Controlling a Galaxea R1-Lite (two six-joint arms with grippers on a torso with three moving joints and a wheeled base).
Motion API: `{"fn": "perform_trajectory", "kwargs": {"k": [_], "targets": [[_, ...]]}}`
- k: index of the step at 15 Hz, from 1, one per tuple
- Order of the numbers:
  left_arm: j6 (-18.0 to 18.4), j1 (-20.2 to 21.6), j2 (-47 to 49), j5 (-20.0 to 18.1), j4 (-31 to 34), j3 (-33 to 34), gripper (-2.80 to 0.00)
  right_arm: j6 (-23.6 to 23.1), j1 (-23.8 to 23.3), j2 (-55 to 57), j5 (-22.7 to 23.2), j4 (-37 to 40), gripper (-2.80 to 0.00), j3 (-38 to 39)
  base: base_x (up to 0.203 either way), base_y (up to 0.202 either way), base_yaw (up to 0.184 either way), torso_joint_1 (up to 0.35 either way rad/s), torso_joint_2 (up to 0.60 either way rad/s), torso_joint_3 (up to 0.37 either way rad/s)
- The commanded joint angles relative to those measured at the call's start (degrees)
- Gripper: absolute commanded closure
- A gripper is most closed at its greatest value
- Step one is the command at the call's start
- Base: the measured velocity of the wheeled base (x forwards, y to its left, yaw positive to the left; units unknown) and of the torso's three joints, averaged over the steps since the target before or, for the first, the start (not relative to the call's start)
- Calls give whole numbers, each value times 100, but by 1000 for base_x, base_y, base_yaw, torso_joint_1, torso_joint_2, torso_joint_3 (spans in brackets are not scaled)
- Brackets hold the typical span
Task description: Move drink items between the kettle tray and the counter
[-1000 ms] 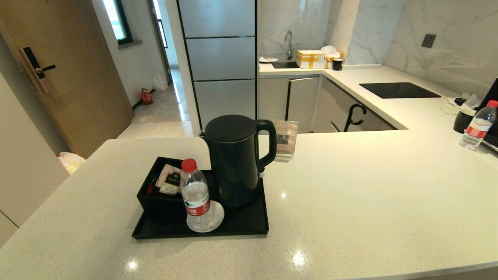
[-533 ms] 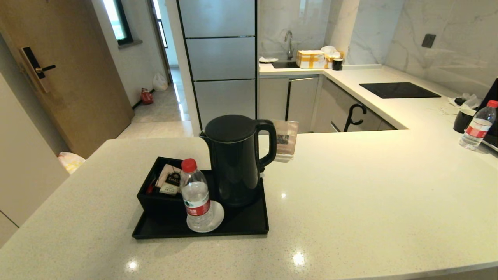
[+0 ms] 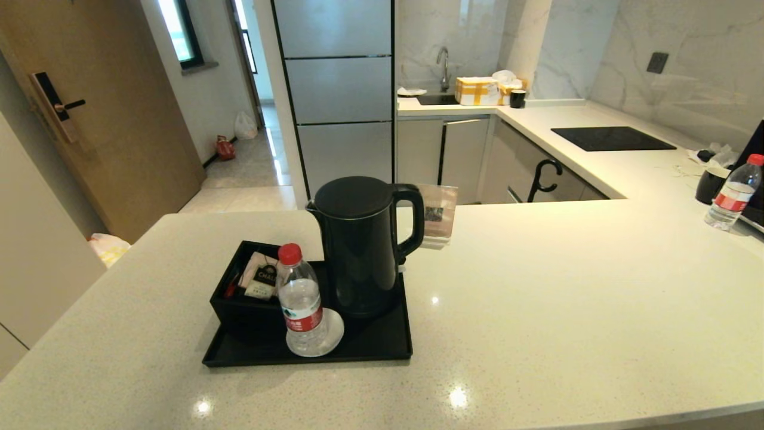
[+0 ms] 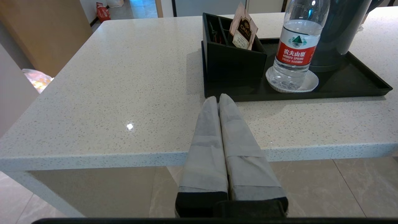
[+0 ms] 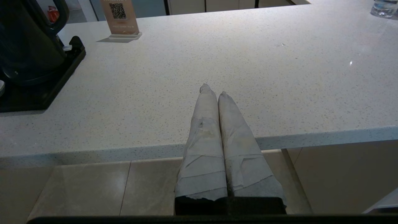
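Observation:
A tall black kettle point(image 3: 362, 245) stands on the flat black kettle tray point(image 3: 382, 343) on the pale speckled counter point(image 3: 537, 298). A clear water bottle with red cap and label point(image 3: 300, 301) stands on a round white coaster point(image 3: 331, 334) at the tray's front. My left gripper point(image 4: 219, 98) is shut and empty, low by the counter's near edge, short of the kettle tray point(image 4: 357, 84) and the water bottle point(image 4: 295, 49). My right gripper point(image 5: 214, 90) is shut and empty over the counter's near edge, right of the kettle point(image 5: 28, 46). Neither arm shows in the head view.
A black square box with tea sachets point(image 3: 248, 286) sits at the tray's back left. A QR-code card stand point(image 3: 439, 218) is behind the kettle. A second water bottle point(image 3: 733, 192) and a dark mug point(image 3: 710, 185) stand far right; a black hob panel point(image 3: 612, 138) lies beyond.

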Motion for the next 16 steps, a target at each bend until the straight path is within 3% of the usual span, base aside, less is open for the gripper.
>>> {"fn": "perform_trajectory", "kwargs": {"k": [1, 16], "targets": [[0, 2, -2, 1, -1, 0, 0, -1, 0, 5, -1, 0, 0, 0, 0, 0, 0, 0, 0, 0], [0, 2, -2, 1, -1, 0, 0, -1, 0, 5, -1, 0, 0, 0, 0, 0, 0, 0, 0, 0]]}}
